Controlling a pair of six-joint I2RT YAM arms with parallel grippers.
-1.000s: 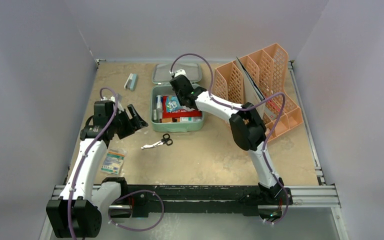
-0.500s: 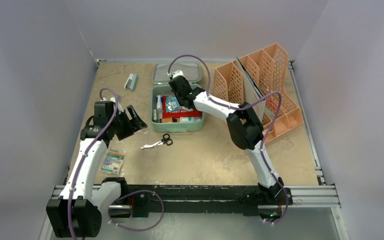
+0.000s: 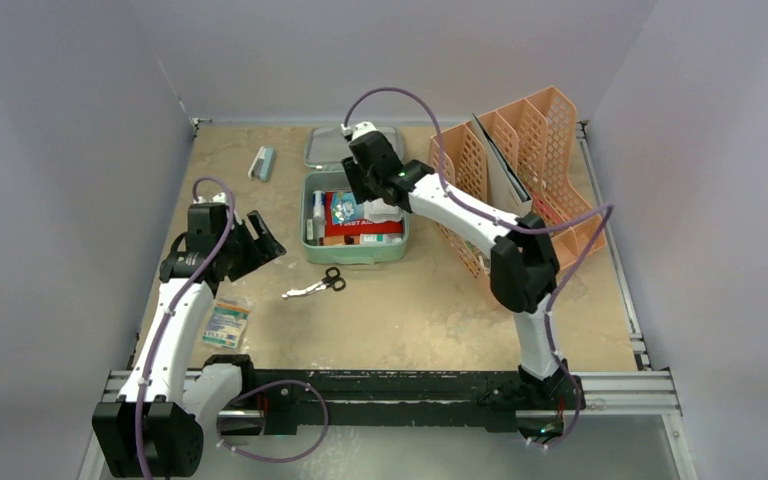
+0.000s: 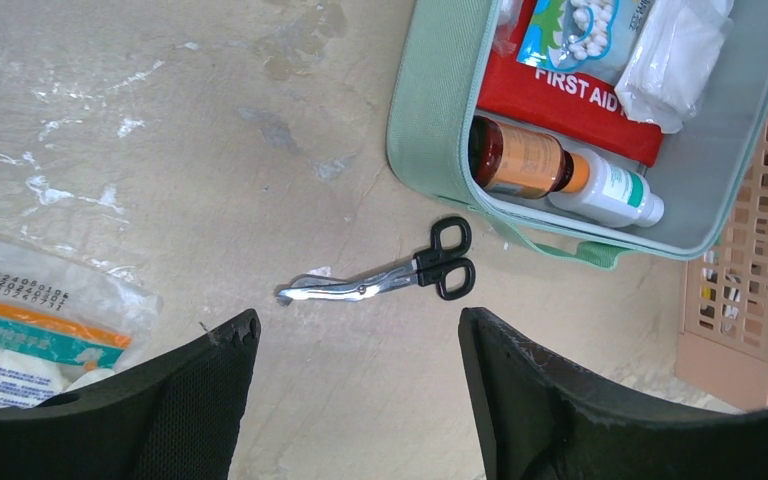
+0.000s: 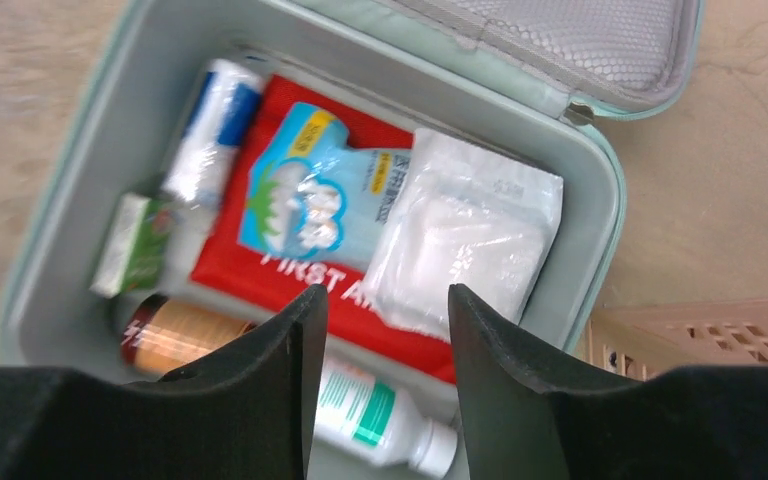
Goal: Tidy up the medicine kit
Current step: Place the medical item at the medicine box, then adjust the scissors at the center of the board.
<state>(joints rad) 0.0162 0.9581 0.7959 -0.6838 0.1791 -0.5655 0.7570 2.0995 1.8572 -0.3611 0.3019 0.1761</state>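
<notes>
1. Two arms share the table (image 3: pixel 440 310). The mint-green medicine kit (image 3: pixel 355 247) lies open toward the far middle, its mesh-lined lid (image 5: pixel 560 40) folded back behind it.
2. "FIRST AID" reads in white on the flat red pouch (image 4: pixel 560 95) inside the kit. In the right wrist view only "FIRST A" shows, the rest hidden under a white pad.
3. On the pouch lie a light blue packet (image 5: pixel 305 195) picturing cotton balls, its print too small to read, and beside it a white sealed pad (image 5: pixel 470 245).
4. Along the kit's near wall lie an amber bottle (image 4: pixel 515 160) with an orange label and a white bottle (image 4: pixel 610 190) with a green label; neither label is legible.
5. A small green box (image 5: pixel 135 245) and a blue-and-white roll (image 5: pixel 210 140) sit along the kit's left side, blurred.
6. Right arm's fingers (image 5: pixel 260 400) hang over the kit, spread apart with nothing between them.
7. Left arm's fingers (image 4: pixel 190 400) are spread wide and empty above black-handled scissors (image 4: pixel 390 275), which lie just in front of the kit.
8. A clear plastic packet (image 4: pixel 30 330) at the near left carries a row of digits, cut off by the frame.
9. A peach mesh file rack (image 3: pixel 550 150) stands right of the kit.
</notes>
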